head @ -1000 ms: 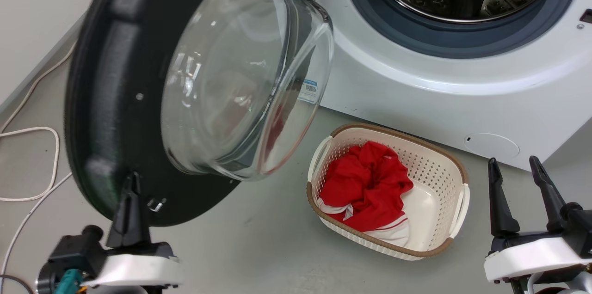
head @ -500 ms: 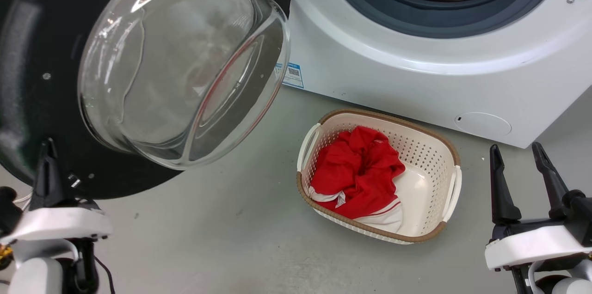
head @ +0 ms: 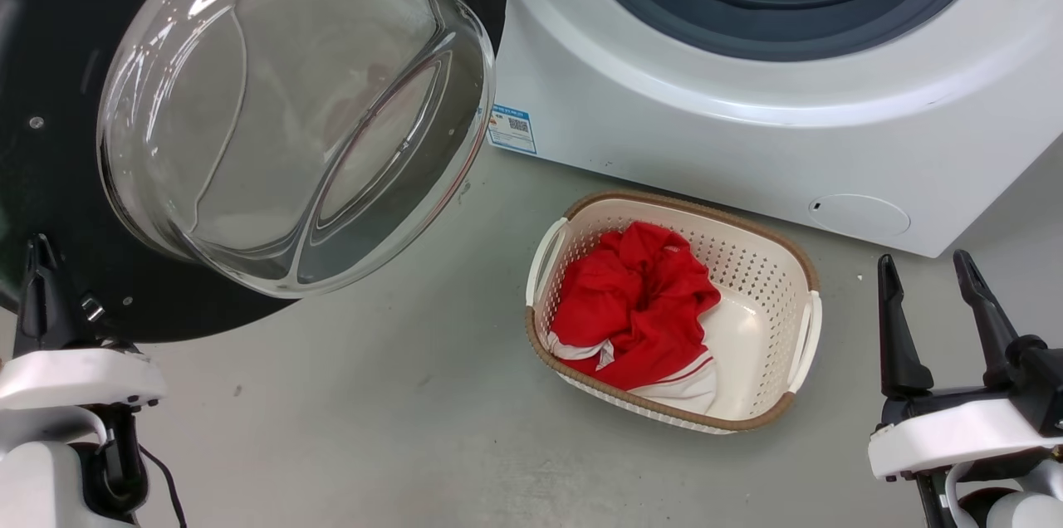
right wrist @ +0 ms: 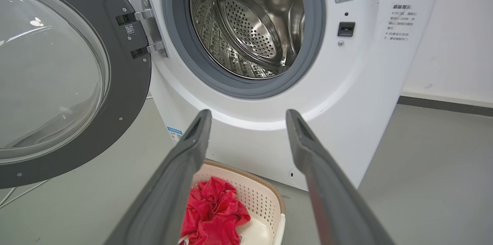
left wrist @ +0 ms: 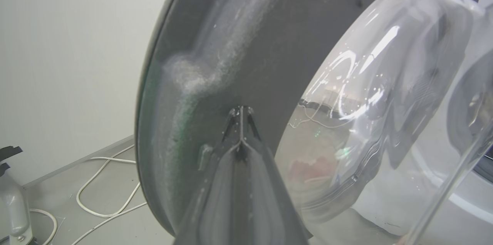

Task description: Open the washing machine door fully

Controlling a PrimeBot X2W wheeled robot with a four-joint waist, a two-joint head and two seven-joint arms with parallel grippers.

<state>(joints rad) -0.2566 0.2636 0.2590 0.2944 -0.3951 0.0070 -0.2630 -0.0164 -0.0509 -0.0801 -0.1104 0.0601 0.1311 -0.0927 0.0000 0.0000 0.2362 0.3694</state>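
While our left gripper has its two fingers pressed together, their joined tip appears to touch the black inner face of the washing machine door, just left of the glass bowl. The door stands swung wide from the washing machine, which lies to the right of that hand. Our right gripper hangs spread and empty, the basket of red cloth low to its left, the drum opening ahead beyond its fingers.
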